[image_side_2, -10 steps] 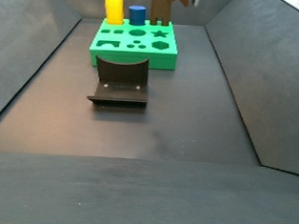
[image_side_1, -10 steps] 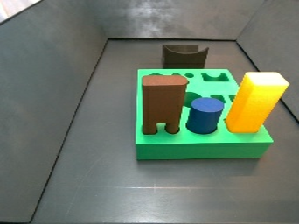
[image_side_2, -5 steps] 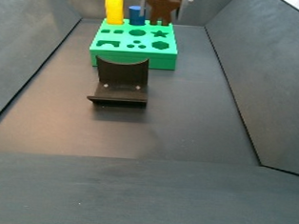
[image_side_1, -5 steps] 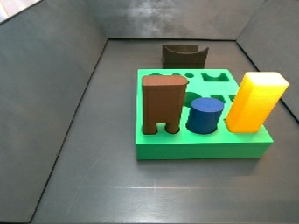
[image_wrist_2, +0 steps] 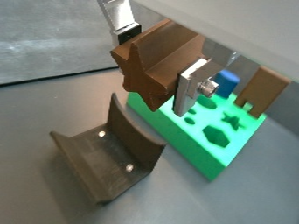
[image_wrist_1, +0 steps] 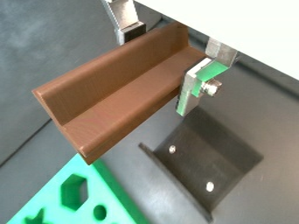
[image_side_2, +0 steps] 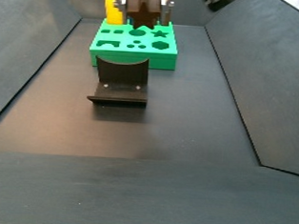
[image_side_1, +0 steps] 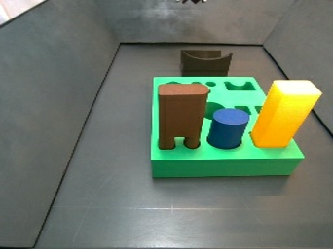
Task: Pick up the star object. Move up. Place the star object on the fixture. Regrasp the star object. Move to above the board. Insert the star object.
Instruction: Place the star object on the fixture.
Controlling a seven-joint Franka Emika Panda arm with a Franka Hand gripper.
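Note:
My gripper [image_wrist_2: 156, 66] is shut on the star object [image_wrist_2: 146, 74], a reddish-brown prism held lengthwise between the silver fingers; its star-shaped end shows in that wrist view. It also shows in a wrist view [image_wrist_1: 117, 92] with the gripper [image_wrist_1: 160, 66] round it. The piece hangs in the air near the fixture [image_wrist_2: 105, 162], a dark notched block also seen in both side views [image_side_2: 120, 83] [image_side_1: 204, 61]. The green board [image_side_1: 221, 160] lies beside the fixture. In a side view the gripper [image_side_2: 146, 4] is high over the board's [image_side_2: 137, 51] far part.
A tall brown two-legged block [image_side_1: 181, 117], a blue cylinder [image_side_1: 229, 128] and a yellow block [image_side_1: 285, 113] stand in the board. Dark sloping walls enclose the grey floor [image_side_2: 149, 171].
In a side view the gripper with the star object has come into view at the top and now covers the blue cylinder. The board, the pegs and the fixture have not moved.

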